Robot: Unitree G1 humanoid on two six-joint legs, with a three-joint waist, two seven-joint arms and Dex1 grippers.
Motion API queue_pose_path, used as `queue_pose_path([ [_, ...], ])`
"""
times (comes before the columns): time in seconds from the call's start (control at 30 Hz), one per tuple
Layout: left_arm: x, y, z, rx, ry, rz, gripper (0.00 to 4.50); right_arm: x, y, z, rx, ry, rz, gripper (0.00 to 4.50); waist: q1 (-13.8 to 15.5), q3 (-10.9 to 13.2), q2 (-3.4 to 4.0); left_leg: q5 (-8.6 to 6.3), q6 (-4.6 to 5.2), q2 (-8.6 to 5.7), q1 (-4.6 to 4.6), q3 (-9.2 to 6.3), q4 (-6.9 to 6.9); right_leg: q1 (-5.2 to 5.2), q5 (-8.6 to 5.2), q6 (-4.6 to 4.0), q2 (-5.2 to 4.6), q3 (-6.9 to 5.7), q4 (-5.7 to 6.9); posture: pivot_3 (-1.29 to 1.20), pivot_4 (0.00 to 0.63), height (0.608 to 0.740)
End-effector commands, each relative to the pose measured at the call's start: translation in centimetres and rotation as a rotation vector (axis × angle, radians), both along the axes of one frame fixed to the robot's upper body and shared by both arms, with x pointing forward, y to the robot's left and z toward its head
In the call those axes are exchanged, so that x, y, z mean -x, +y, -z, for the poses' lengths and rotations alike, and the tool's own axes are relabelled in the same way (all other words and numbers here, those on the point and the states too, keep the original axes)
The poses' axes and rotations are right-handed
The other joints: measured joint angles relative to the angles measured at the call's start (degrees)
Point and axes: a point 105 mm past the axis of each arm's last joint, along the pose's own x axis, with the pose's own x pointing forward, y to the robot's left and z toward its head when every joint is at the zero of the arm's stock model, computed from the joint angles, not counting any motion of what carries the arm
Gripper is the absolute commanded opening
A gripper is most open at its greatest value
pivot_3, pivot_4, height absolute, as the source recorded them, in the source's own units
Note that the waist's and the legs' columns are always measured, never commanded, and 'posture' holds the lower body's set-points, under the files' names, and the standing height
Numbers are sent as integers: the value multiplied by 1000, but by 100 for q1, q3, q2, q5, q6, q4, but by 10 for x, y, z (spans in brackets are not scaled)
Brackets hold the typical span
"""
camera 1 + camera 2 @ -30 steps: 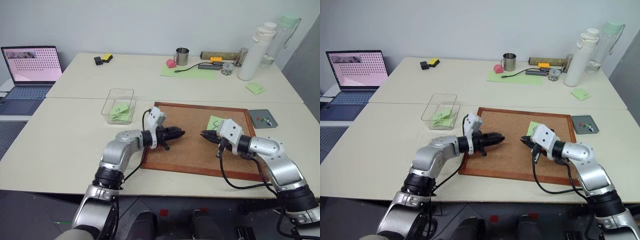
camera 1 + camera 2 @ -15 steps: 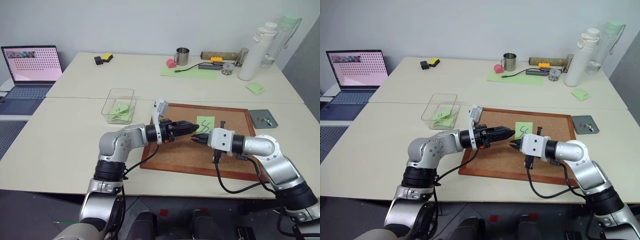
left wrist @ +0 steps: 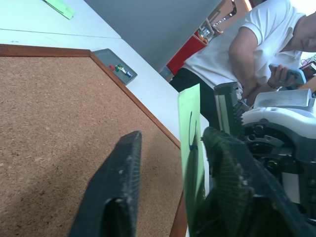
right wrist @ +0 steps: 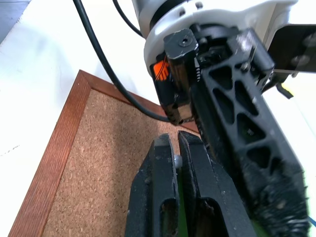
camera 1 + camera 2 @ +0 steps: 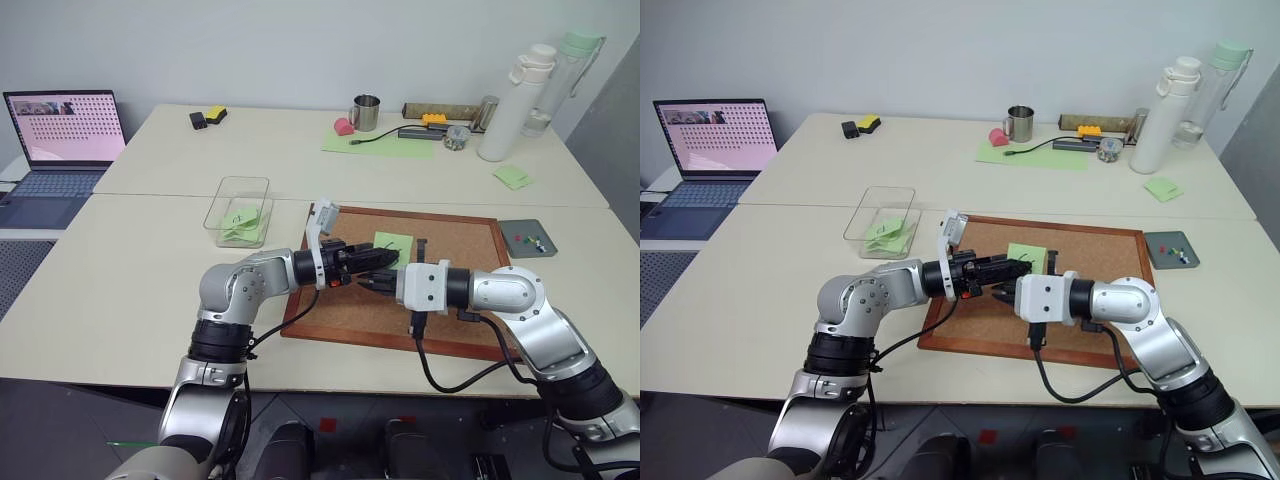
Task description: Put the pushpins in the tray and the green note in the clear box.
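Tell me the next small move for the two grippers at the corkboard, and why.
Probably close the left gripper on the green note. The right gripper is shut on the note and holds it upright between the left gripper's open fingers, so this looks like a handover toward the clear box.

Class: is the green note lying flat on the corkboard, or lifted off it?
Lifted: the green note stands on edge between the left gripper's open jaws, above the corkboard.
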Motion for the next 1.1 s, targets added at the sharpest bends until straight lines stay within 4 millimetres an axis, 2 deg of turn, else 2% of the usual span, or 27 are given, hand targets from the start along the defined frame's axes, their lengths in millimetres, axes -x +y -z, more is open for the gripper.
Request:
queue_pose_path([
  [0.03,7,-3,-15,38,-54,37,1060,2,1,-12,-3,-42,-19,0,1,0,0,0,0,0,0,0,0,0,0,0,0,0,0,0,150,740],
  [0.23,7,-3,-17,46,-61,37,24,1,-2,-12,5,-44,-13,0,1,0,0,0,0,0,0,0,1,0,0,0,0,0,0,0,150,740],
  [0.57,4,-2,-18,59,-73,18,24,-1,-10,-11,20,-48,9,0,0,0,0,1,-1,0,0,1,0,0,0,0,0,1,0,0,150,740],
  [0.87,-31,11,-10,-34,-153,-186,24,-3,-16,-17,6,-57,42,0,8,1,-2,1,-1,0,0,1,1,0,0,0,0,1,0,0,150,740],
  [1.1,-40,13,-15,-13,-172,-228,24,-4,-18,-27,-50,-61,77,0,10,2,-4,1,-2,-1,-3,2,0,0,0,0,-1,1,-4,0,150,740],
])
